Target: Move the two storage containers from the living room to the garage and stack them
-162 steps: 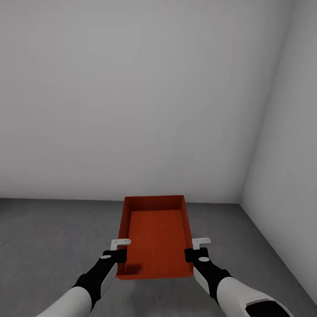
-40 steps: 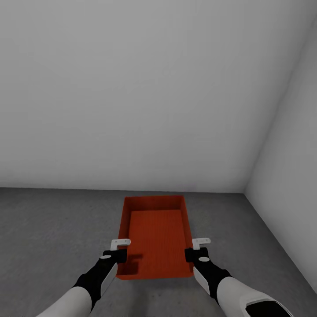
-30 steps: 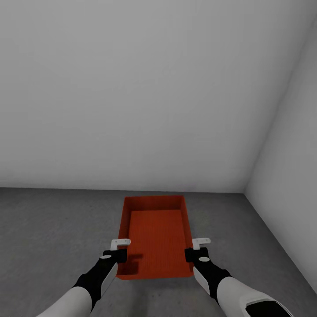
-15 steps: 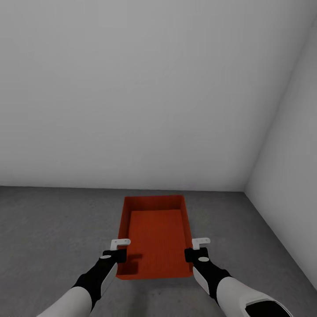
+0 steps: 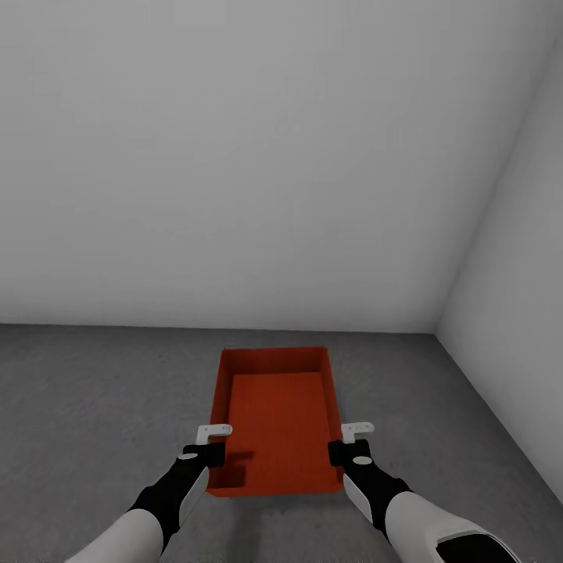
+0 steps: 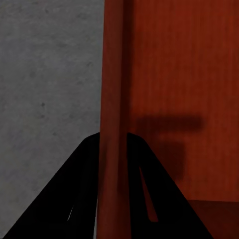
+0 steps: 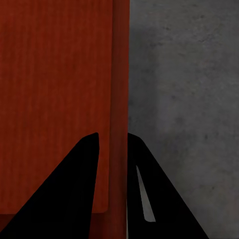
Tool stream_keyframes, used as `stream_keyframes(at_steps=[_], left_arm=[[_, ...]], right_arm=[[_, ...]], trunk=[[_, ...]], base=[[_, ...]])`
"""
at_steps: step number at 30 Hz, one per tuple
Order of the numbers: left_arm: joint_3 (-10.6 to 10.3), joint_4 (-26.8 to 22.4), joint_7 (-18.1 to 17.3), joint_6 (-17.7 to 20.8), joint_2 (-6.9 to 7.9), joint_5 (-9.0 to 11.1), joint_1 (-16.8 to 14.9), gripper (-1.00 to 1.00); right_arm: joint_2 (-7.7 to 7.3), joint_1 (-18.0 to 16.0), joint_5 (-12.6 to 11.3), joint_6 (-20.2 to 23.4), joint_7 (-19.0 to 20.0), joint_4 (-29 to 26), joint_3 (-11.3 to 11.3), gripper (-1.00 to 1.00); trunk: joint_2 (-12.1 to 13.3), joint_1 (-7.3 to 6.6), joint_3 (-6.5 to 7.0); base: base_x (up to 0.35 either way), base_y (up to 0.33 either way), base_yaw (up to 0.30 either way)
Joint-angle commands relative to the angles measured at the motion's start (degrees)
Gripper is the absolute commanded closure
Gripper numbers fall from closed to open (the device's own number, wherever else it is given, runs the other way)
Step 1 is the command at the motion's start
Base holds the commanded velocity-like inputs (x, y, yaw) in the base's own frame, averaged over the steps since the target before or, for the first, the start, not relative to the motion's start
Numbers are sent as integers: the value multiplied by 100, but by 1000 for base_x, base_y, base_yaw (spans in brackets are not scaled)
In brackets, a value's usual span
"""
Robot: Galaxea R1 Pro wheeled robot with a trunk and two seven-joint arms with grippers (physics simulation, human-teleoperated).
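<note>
A: Head view, what is shown?

B: One red-orange storage container [image 5: 275, 418], lidless and rectangular, with its long axis running away from the robot. It is carried level between the two arms, above the dark grey concrete floor [image 5: 94, 391] of the garage. Its interior holds nothing. The left gripper [image 5: 209, 455] sits on the container's left long wall near the close corner; the right gripper [image 5: 341, 452] sits on the right long wall at the matching place. Beyond stands a plain grey-white back wall [image 5: 234, 156], meeting a side wall [image 5: 516, 258] in a corner at the right.

A: Left wrist view?

B: The container's left wall [image 6: 110, 99] runs straight out between the two dark fingers [image 6: 74, 199] of the left gripper [image 6: 111, 199]. One finger lies outside the wall, over the mottled concrete [image 6: 50, 74]; the other lies inside, over the ribbed red base [image 6: 184, 64]. The jaws are closed on the wall, which fills the gap between them.

A: Right wrist view?

B: The mirror arrangement. The right wall [image 7: 119, 74] passes between the fingers [image 7: 154, 199] of the right gripper [image 7: 117, 199], with the container's base [image 7: 55, 99] to one side and the concrete [image 7: 189, 99] to the other. These jaws straddle the thin wall with a gap visible between it and the inner finger.
</note>
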Motion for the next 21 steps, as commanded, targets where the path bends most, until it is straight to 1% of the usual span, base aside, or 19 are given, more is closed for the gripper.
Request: stream_keyframes(at_steps=[1, 6, 11, 18, 21], left_arm=[[355, -4, 85, 39, 7, 152, -1, 100], [355, -4, 85, 39, 7, 152, -1, 100], [355, -4, 85, 39, 7, 152, -1, 100], [355, -4, 85, 39, 7, 152, -1, 100], [355, -4, 85, 39, 7, 152, -1, 100]], right_arm=[[-1, -9, 90, -51, -149, -21, -364, 100], [4, -9, 90, -51, -143, -21, -364, 100], [7, -9, 90, -51, -141, -21, -364, 100], [7, -9, 90, -53, -141, -21, -364, 100], [12, -9, 90, -68, -147, -20, -364, 100]], trunk=[[-44, 21, -32], [-244, 131, -167], [-445, 241, -301], [-445, 241, -359], [-445, 241, -370]], base=[[0, 0, 0], [0, 0, -37], [0, 0, -127], [0, 0, -159], [0, 0, -84]])
